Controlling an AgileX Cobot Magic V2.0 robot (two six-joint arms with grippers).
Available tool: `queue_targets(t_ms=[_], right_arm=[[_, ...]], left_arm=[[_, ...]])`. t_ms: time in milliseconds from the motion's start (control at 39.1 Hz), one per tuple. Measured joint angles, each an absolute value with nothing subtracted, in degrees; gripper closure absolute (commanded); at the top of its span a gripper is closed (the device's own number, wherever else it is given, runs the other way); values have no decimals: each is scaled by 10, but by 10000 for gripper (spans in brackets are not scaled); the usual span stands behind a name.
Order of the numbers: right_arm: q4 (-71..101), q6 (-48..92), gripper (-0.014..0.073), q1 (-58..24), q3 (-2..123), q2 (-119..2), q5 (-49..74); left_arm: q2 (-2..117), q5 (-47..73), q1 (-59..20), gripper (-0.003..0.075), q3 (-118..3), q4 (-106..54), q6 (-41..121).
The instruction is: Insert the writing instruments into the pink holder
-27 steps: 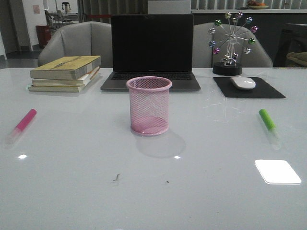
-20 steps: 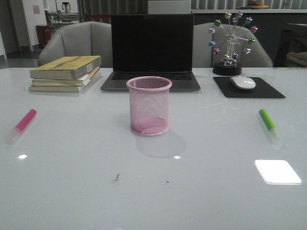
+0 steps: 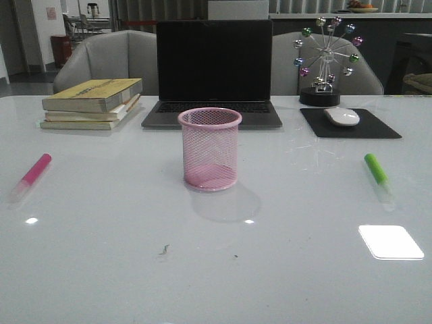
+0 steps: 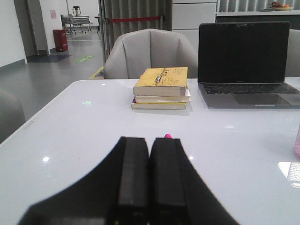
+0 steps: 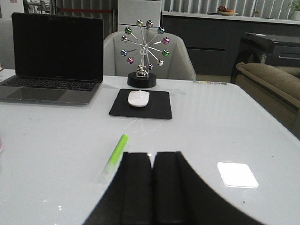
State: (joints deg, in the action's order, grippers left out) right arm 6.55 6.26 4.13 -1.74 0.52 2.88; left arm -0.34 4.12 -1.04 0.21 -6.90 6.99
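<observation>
Nothing done yet as we read it: pink holder (image 3: 210,148) stands empty mid-bench, pink marker (image 3: 30,177) lies far left, green marker (image 3: 378,175) far right, and both left end effector (image 4: 150,180) and right end effector (image 5: 153,187) are closed, holding nothing.

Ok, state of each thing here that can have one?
pink holder: upright, empty
pink marker: lying flat, capped
green marker: lying flat, capped
laptop: open, screen dark
left gripper: shut, empty
right gripper: shut, empty
books: stacked, closed
</observation>
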Motion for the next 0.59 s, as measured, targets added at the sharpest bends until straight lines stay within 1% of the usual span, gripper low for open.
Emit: queue_targets(t_ms=[589], right_arm=[[83,63,542,41,-17,5,40]], left_arm=[[-3,36,-10,629,2,-69,70]])
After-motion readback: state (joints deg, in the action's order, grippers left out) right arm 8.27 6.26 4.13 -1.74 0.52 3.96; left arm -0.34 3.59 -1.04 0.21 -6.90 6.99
